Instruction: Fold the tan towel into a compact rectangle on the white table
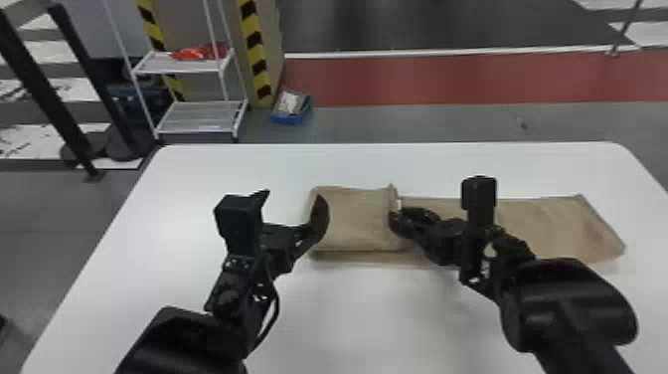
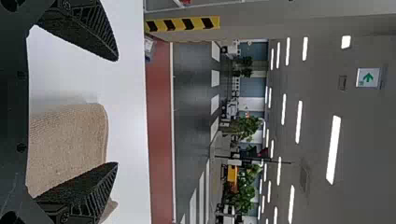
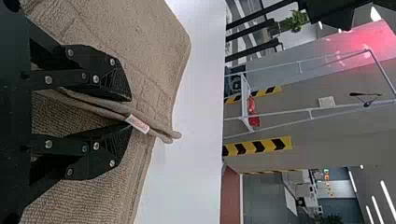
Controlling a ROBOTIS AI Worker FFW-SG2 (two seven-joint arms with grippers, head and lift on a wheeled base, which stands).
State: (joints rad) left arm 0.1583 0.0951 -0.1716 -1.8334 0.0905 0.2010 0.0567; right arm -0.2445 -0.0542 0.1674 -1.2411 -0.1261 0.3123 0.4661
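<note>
Right gripper [image 3: 130,113] is closing on the raised edge of the tan towel [image 1: 358,219] by a little white tag [image 3: 137,123], while the left gripper [image 2: 116,111] has its fingers wide apart near the towel's left end and holds nothing. Lying across the white table [image 1: 199,179], the towel has a folded part on the left and a long flat part on the right. It looks light, soft and floppy, so it is best to pinch a thick edge or corner, catching all the layers together.
</note>
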